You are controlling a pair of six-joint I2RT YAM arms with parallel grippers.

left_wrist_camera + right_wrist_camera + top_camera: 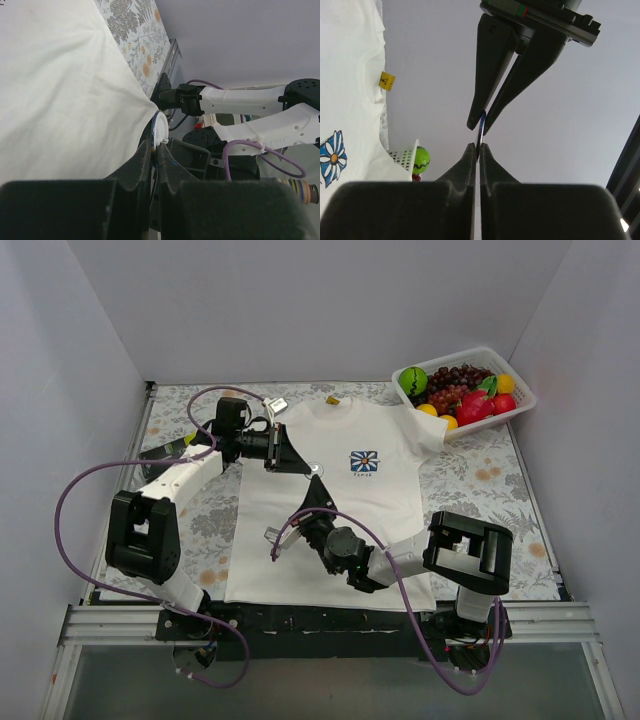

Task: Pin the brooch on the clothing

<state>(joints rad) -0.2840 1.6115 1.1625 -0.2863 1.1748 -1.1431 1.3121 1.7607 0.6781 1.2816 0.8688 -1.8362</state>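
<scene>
1. Pinching from opposite sides, the left gripper (156, 145) and right gripper (478, 146) each have their jaws clamped together on the brooch (159, 131). It is held edge-on high above the T-shirt (260, 540), beside the blue print (364, 462).
2. The disc looks thin, rigid and light, and probably slippery at its rim. A grip across its flat faces seems safest.
3. The shirt's cloth is soft and limp, lying flat well below the brooch. It would likely bunch rather than resist a pin.
</scene>
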